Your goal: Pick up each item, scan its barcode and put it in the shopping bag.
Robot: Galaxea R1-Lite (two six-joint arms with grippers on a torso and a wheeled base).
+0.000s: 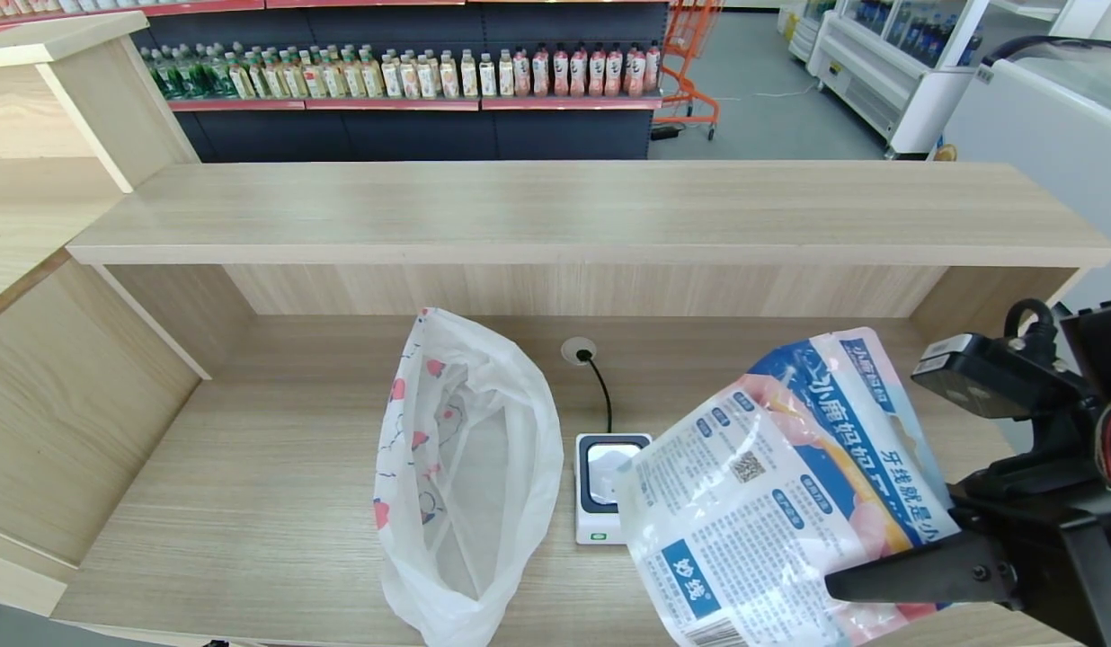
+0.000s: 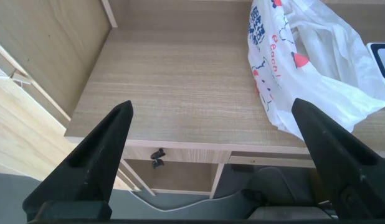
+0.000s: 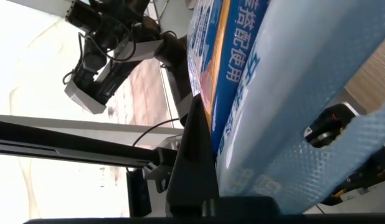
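— Entry one: goods in hand?
— Pouch (image 1: pixel 789 503), blue, white and pink, printed back with a square code facing up. It is held tilted in the air over the right part of the surface (image 1: pixel 250 467). In the head view its far corner overlaps the scanner (image 1: pixel 611 490).
— Holder?
— Right gripper (image 1: pixel 866 580), fingers clamped on the pouch's near right edge.
— Entry two: the scanner?
— White box, dark window facing up, small green light at its front. A black cable (image 1: pixel 600 391) runs back to a round port (image 1: pixel 578 350) in the surface.
— Entry three: shopping bag (image 1: pixel 466 467)?
— Thin, white, with red heart marks. It rests on the surface just left of the scanner, mouth open, inside showing.
— Entry four: left gripper (image 2: pixel 211 155)?
— Fingers wide apart, nothing between them. It hangs above the near edge of the surface, with the bag off to its right.
— Surroundings?
— A raised ledge (image 1: pixel 591 211) behind the surface, and a shelf of bottles (image 1: pixel 412 76) beyond.
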